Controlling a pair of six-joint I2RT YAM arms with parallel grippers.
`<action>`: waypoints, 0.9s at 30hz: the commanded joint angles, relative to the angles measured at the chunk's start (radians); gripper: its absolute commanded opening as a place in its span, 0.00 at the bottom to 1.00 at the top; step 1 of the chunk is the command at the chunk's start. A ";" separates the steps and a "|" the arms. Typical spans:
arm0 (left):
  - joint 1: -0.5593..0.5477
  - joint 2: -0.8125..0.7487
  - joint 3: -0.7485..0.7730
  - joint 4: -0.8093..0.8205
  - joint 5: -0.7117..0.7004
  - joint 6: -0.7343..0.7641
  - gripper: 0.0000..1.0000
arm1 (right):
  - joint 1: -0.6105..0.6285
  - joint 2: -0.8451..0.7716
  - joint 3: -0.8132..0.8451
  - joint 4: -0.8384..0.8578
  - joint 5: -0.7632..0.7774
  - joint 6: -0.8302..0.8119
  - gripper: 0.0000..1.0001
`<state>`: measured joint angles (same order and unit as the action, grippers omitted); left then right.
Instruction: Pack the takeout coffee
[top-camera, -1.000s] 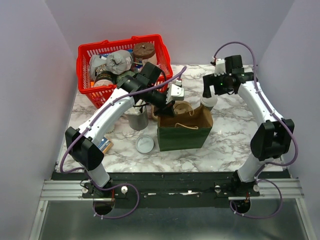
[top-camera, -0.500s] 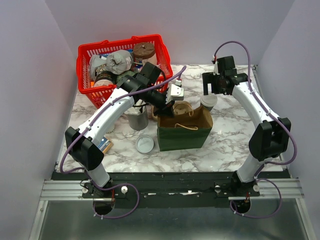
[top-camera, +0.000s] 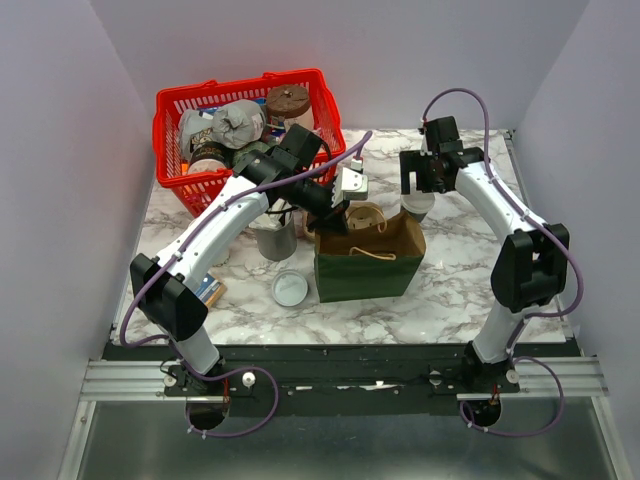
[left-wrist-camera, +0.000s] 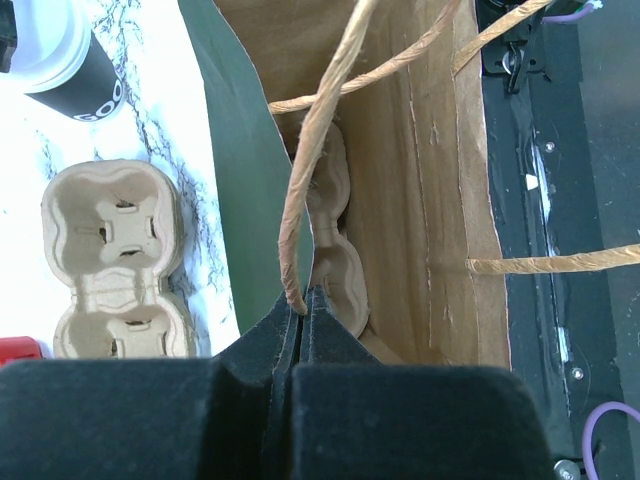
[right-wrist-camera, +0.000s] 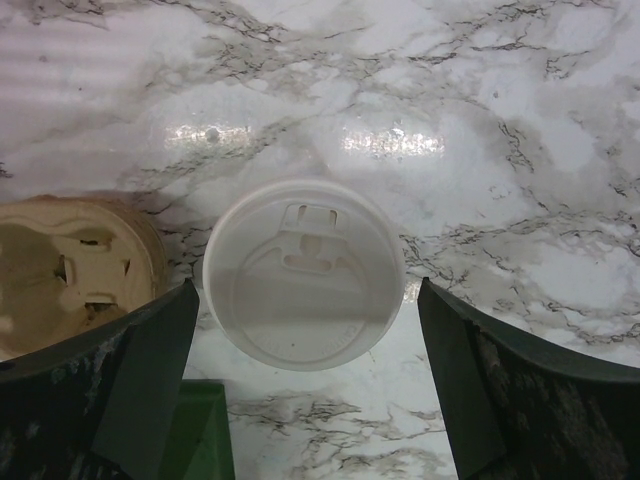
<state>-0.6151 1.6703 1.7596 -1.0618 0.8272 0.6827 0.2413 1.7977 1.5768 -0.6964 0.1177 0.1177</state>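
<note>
The takeout coffee (top-camera: 417, 205) stands on the marble just behind the right corner of the green paper bag (top-camera: 368, 265). Its white lid (right-wrist-camera: 305, 285) sits in the middle of the right wrist view. My right gripper (top-camera: 421, 182) hovers over it, open, with one finger (right-wrist-camera: 140, 380) on each side of the lid and neither touching. In the left wrist view the cup (left-wrist-camera: 60, 60) shows a dark side under the lid. My left gripper (left-wrist-camera: 297, 302) is shut on the bag's twine handle (left-wrist-camera: 310, 170) and holds the bag's mouth open. A pulp cup carrier (left-wrist-camera: 335, 240) lies inside the bag.
A second pulp carrier (top-camera: 365, 215) lies on the table behind the bag. A loose white lid (top-camera: 290, 289) and a stack of lidless cups (top-camera: 275, 238) sit left of the bag. A red basket (top-camera: 170, 150) with several items stands at the back left.
My right gripper has turned and come down a little, and is still over the cup. The cup, the bag and the left arm have not moved.
</note>
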 joint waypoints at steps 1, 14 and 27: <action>0.006 0.026 -0.003 -0.044 -0.010 -0.012 0.00 | 0.004 0.023 0.022 0.000 0.023 0.031 0.99; 0.006 0.039 0.008 -0.046 -0.010 -0.014 0.00 | 0.006 0.043 0.019 -0.003 0.017 0.045 0.89; 0.011 0.046 0.012 -0.044 -0.008 -0.014 0.00 | 0.006 0.055 0.009 -0.005 0.013 0.039 0.89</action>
<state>-0.6144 1.6821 1.7607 -1.0569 0.8394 0.6704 0.2424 1.8339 1.5772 -0.6968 0.1177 0.1566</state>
